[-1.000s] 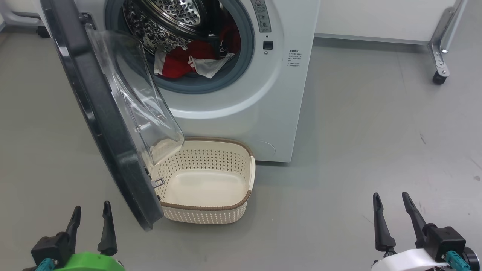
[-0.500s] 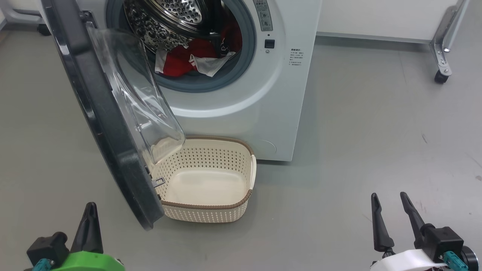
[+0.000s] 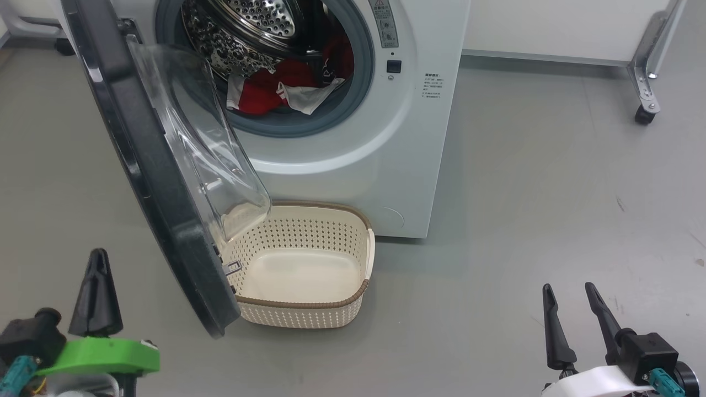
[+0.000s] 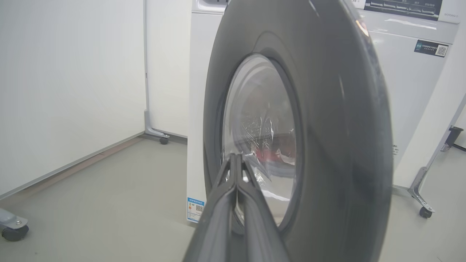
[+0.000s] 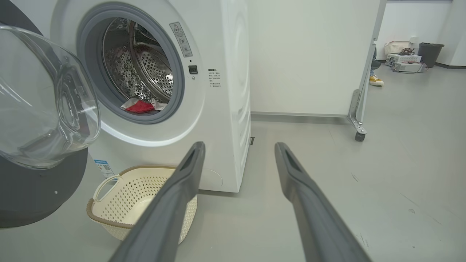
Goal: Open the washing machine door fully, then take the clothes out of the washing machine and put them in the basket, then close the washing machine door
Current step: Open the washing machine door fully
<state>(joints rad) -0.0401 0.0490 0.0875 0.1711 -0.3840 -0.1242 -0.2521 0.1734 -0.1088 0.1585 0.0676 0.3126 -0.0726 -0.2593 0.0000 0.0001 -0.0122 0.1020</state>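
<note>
The washing machine (image 3: 397,138) stands with its door (image 3: 138,154) swung partly out to the left, glass bowl (image 3: 204,143) facing the drum. Red and white clothes (image 3: 265,91) lie in the drum's mouth. The empty cream basket (image 3: 309,302) sits on the floor under the door's lower edge. My left gripper (image 3: 98,256) is shut on nothing, left of the door's outer face. In the left wrist view it (image 4: 236,156) points at the door's (image 4: 338,127) black rim and glass. My right gripper (image 3: 568,288) hangs open at the lower right, well off the machine (image 5: 225,72) and basket (image 5: 140,187).
A metal frame leg on a caster (image 3: 645,82) stands at the back right by a white partition. A person's foot in a yellow shoe (image 5: 376,80) and some bins (image 5: 429,54) show far behind it. Another caster (image 4: 14,231) sits by the left wall.
My left gripper has closed its fingers and moved up and to the left in the head view. The door, basket, clothes and right gripper stay where they were.
</note>
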